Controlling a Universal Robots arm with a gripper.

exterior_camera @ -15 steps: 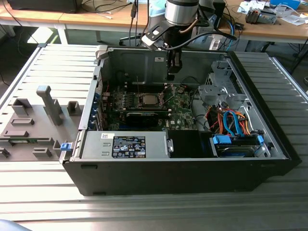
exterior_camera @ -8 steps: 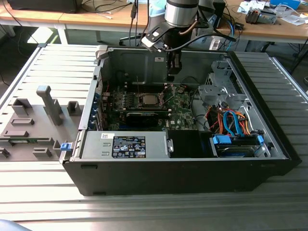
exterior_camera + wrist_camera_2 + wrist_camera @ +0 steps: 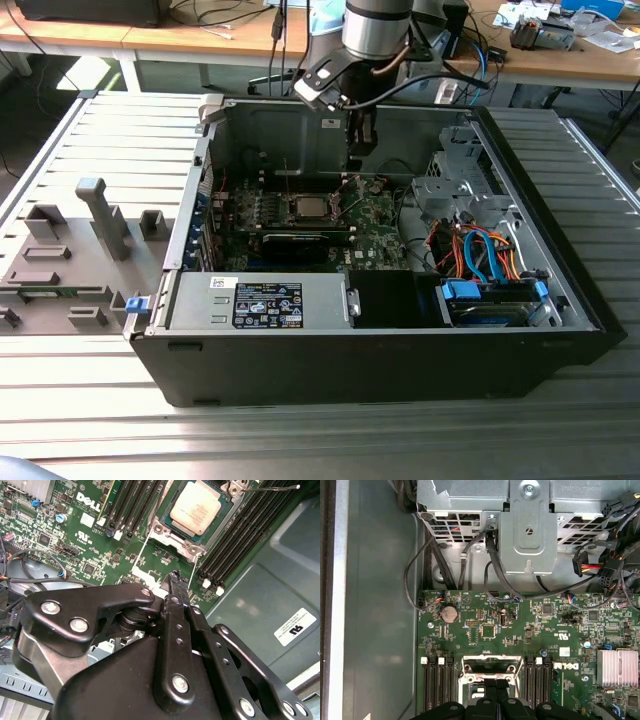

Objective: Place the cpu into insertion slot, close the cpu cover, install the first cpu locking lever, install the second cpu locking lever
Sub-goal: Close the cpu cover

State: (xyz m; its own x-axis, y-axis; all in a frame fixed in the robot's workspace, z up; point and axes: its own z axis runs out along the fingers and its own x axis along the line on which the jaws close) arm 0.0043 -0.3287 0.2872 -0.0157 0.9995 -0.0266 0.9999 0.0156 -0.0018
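In the second wrist view the cpu (image 3: 196, 507), a square chip with a dull silver top, lies in the insertion slot (image 3: 165, 502) on the green board. The silvery cpu cover (image 3: 172, 539) frames it; I cannot tell whether it lies fully flat. Thin wire locking levers (image 3: 140, 555) (image 3: 192, 572) run from the socket's corner toward my gripper (image 3: 175, 577), and another lever (image 3: 272, 487) sticks out on the far side. My gripper is shut, with nothing visible between its tips, just off the socket. In the exterior view the gripper (image 3: 362, 140) hangs above and to the right of the slot (image 3: 307, 208).
The open black computer case (image 3: 380, 370) lies on a slatted metal table. Inside are memory slots (image 3: 135, 505), a drive cage (image 3: 527, 525) with cables, a power supply (image 3: 265, 300) and blue-orange cables (image 3: 480, 255). A grey fixture (image 3: 100, 215) stands on the exterior view's left.
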